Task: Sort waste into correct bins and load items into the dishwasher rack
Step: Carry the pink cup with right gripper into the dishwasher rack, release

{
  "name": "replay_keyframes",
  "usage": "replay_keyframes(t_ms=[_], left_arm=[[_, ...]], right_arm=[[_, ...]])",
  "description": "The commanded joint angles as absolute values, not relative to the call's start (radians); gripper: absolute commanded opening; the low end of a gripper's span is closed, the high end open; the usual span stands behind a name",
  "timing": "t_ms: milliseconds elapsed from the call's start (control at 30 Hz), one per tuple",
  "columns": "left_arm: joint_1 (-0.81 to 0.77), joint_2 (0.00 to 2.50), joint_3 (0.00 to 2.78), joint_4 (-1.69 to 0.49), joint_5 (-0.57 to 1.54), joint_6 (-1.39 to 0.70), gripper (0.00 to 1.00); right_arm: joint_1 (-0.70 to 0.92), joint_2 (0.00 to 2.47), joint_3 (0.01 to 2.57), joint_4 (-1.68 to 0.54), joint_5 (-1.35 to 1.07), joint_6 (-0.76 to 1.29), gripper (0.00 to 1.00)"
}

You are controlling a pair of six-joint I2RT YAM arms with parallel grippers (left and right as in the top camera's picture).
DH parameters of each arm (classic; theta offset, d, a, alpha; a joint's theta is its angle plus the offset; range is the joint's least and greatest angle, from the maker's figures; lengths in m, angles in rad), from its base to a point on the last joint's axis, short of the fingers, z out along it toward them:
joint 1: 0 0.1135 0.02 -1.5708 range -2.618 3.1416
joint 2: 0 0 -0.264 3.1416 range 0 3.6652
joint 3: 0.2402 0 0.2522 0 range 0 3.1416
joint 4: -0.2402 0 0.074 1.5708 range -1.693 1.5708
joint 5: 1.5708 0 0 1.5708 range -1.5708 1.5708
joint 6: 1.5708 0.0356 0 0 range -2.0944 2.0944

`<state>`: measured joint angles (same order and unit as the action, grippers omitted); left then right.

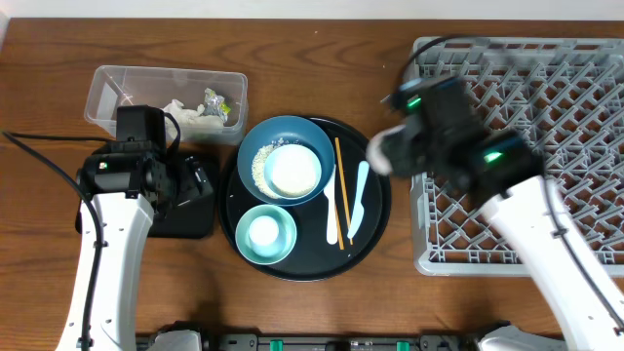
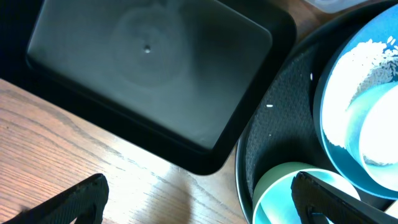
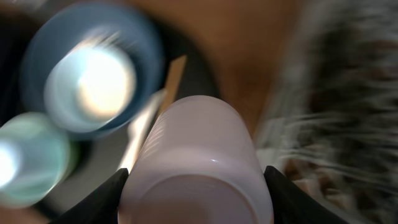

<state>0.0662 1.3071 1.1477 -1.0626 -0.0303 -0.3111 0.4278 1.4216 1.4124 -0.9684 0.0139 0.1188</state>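
Overhead: clear tub holds the napkin and wrapper, so that part of the waste looks sorted. Black rectangular tray sits partly under the left arm, just beside the round tray. On the round tray are the dark-blue bowl, with rice and the small white bowl inside it, the mint-green bowl, chopsticks and cutlery. Right arm is motion-blurred between the round tray and the rack. Left wrist: left fingers are spread wide with nothing between them, hovering over the wooden surface at the black tray's corner, near the mint-green bowl. Right wrist: right fingers are clamped on both sides of the pale pink cup, which looks base-to-lens; the frame is blurry. Step in hand, by my read, is carrying the cup to the rack. Next it needs to get over the lattice, tip the cup mouth-down between the pegs, then release. Rice not yet binned.
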Motion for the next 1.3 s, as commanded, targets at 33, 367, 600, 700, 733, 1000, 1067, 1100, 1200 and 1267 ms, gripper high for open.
replay_keyframes(t_ms=[33, 367, 600, 700, 733, 1000, 1067, 1100, 1200, 1267], left_arm=[[0.067, 1.311, 1.147, -1.06, -0.035, -0.317, 0.95], [0.067, 1.311, 1.147, -1.057, -0.035, -0.316, 0.95], [0.067, 1.311, 1.147, -1.057, -0.035, -0.316, 0.95], [0.067, 1.311, 1.147, -1.056, -0.035, -0.316, 0.95], [0.067, 1.311, 1.147, -1.056, -0.035, -0.316, 0.95], [0.067, 1.311, 1.147, -1.057, -0.035, -0.316, 0.95], [0.067, 1.311, 1.147, -1.057, -0.035, -0.316, 0.95], [0.067, 1.311, 1.147, -1.057, -0.035, -0.316, 0.95], [0.067, 1.311, 1.147, -1.056, -0.035, -0.316, 0.95], [0.067, 1.311, 1.147, -1.056, -0.035, -0.316, 0.95]], right_arm=[[0.206, 1.405, 1.453, -0.912, 0.117, 0.075, 0.26], [-0.2, 1.47, 1.453, -0.718, 0.116, 0.05, 0.25], [-0.358, 1.575, 1.453, -0.595, 0.116, 0.051, 0.26], [-0.402, 1.622, 1.453, -0.532, 0.116, 0.051, 0.26], [-0.412, 1.634, 1.453, -0.517, 0.116, 0.051, 0.25], [-0.48, 1.75, 1.453, -0.411, 0.116, 0.052, 0.24], [-0.491, 1.78, 1.453, -0.392, 0.116, 0.051, 0.24], [-0.495, 1.795, 1.453, -0.382, 0.116, 0.051, 0.24], [-0.504, 1.838, 1.453, -0.347, 0.116, 0.051, 0.23], [-0.506, 1.863, 1.453, -0.323, 0.116, 0.051, 0.23]])
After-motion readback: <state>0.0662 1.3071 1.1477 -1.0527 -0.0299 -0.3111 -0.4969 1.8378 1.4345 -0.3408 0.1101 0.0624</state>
